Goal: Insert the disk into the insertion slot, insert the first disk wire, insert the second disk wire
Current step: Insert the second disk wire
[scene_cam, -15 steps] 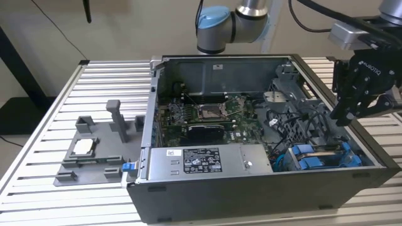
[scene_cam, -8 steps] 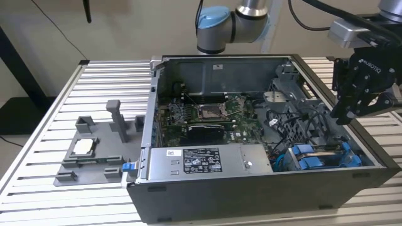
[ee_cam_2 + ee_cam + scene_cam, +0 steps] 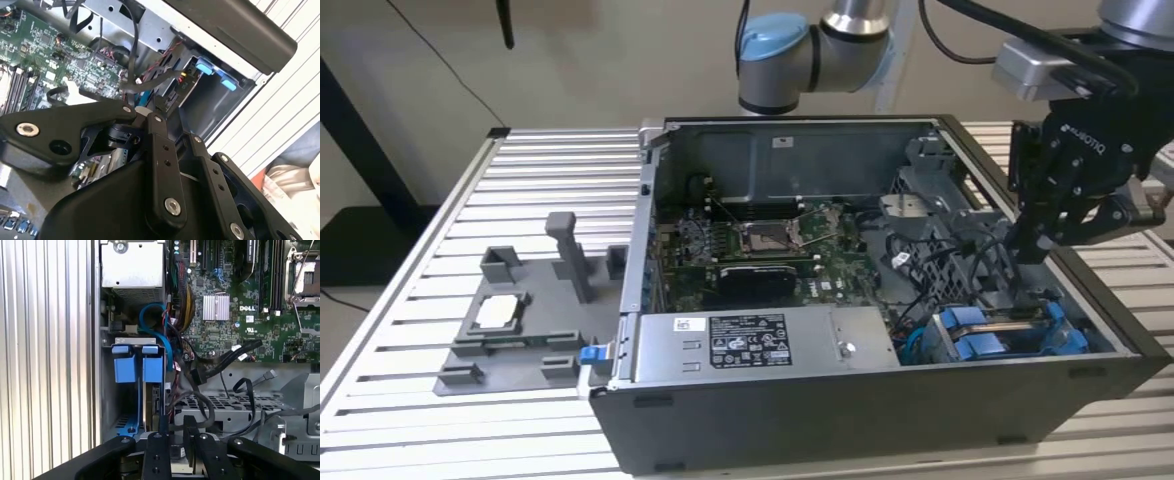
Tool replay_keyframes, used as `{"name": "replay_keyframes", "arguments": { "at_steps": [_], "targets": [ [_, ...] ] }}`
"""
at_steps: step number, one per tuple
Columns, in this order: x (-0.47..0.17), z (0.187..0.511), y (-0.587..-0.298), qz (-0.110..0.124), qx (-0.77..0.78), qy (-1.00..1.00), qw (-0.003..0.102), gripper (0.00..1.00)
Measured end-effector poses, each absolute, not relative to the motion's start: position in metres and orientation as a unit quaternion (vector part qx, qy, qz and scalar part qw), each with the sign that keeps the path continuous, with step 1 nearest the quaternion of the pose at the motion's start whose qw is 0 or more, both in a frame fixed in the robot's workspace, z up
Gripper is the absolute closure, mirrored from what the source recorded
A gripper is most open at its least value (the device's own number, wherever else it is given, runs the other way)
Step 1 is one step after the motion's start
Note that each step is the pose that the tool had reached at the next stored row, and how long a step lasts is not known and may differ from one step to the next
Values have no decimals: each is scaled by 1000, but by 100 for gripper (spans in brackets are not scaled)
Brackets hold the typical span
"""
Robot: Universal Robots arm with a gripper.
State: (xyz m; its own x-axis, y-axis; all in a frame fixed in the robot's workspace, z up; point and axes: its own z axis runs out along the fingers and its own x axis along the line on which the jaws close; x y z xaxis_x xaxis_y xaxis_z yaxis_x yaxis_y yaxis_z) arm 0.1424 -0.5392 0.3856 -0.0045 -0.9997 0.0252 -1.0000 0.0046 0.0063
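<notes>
Slatted desk carried an open case. The disk sat slotted at lower right. The fingers were nearly together, seemingly pinching a disk wire. Wire step judged underway; plugging called for square alignment.

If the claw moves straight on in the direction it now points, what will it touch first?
Most likely the black cables beside the disk, since the claw points down into that corner of the computer case. Depth is unclear, so I am unsure.
</notes>
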Motion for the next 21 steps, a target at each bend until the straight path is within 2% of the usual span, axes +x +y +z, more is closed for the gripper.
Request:
{"name": "replay_keyframes", "arguments": {
  "at_steps": [15, 21],
  "targets": [
    [125, 386, -511, 9, 706, -708, 10, 73],
    [122, 386, -506, 26, 716, -697, 27, 73]
  ]
}}
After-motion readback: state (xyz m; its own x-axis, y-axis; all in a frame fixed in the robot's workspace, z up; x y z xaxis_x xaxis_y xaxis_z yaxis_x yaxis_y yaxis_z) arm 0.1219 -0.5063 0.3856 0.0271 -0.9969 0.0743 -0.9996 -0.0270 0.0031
